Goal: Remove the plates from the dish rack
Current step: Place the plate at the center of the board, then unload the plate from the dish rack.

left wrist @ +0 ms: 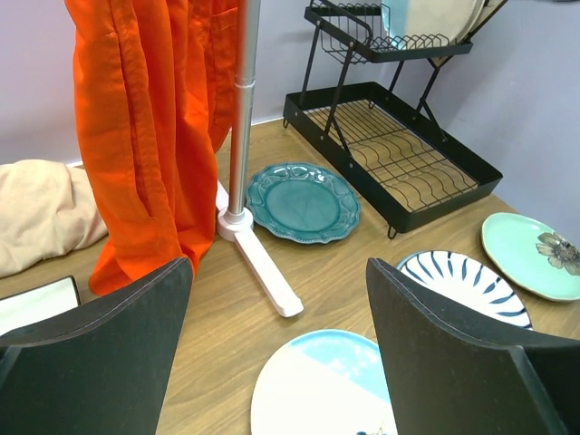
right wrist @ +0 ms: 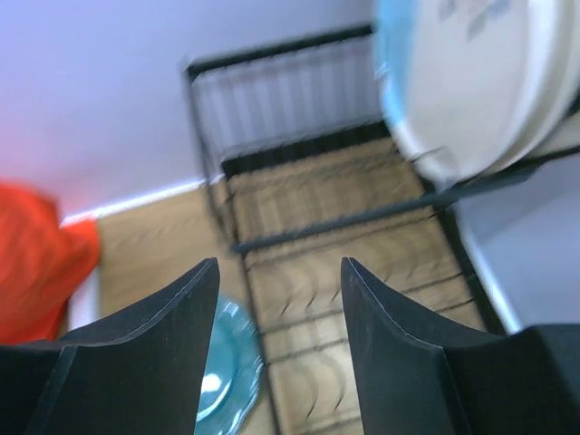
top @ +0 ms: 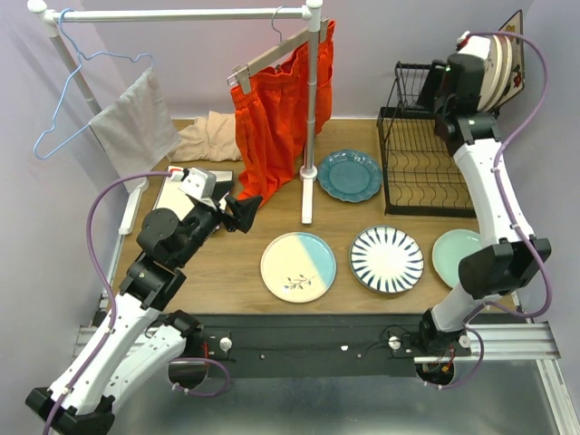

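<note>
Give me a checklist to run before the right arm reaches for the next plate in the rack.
1. Right fingers open and empty: ok.
2. Plates standing on the dish rack's upper shelf: ok.
3. Plates centred between the right fingers: not ok; they sit up and right of the gap in the blurred wrist view.
4. Left fingers away from the rack: ok; open, left of the rail post.
5. Free set-down spot near the mint plate: cannot tell; the right arm hides the table there.
</note>
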Action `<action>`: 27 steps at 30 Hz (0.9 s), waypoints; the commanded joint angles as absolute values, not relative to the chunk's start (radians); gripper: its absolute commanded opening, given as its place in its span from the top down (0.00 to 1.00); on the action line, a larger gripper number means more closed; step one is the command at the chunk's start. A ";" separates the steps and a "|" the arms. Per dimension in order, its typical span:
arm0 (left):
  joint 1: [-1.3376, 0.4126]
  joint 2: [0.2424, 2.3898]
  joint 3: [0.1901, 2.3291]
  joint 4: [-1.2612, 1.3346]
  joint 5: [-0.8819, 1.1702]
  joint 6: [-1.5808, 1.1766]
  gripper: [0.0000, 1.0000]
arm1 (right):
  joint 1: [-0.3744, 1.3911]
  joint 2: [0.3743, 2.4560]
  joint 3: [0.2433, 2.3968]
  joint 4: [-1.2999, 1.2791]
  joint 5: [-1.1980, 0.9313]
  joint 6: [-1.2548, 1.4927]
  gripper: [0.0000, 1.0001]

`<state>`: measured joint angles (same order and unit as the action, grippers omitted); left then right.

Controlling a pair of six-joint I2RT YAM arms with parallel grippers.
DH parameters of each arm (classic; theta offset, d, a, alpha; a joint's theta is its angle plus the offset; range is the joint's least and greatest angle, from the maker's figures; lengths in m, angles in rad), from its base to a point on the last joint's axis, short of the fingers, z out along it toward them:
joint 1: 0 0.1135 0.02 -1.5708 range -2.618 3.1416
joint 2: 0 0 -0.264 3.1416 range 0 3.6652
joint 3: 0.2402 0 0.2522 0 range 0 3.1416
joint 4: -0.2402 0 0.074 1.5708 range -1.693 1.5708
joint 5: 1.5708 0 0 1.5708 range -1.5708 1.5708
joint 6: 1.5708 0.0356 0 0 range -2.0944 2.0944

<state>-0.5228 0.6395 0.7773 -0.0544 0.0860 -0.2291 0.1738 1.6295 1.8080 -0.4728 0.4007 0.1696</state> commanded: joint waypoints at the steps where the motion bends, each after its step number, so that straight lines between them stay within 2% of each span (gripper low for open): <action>1: -0.517 0.620 0.778 -0.061 0.101 -0.232 0.13 | 0.066 1.703 1.934 -0.500 0.402 0.075 0.36; 7: -0.517 0.620 0.781 -0.061 0.103 -0.229 0.13 | -0.044 1.785 2.037 -0.499 0.371 0.038 0.36; 27: -0.517 0.620 0.782 -0.055 0.124 -0.229 0.13 | -0.052 1.979 2.281 -0.474 0.505 -0.115 0.40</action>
<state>-0.5228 0.6292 0.7773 -0.0544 0.0917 -0.2287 -0.0498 1.9289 2.2181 -0.4850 0.4599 -0.0620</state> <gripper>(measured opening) 0.868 0.605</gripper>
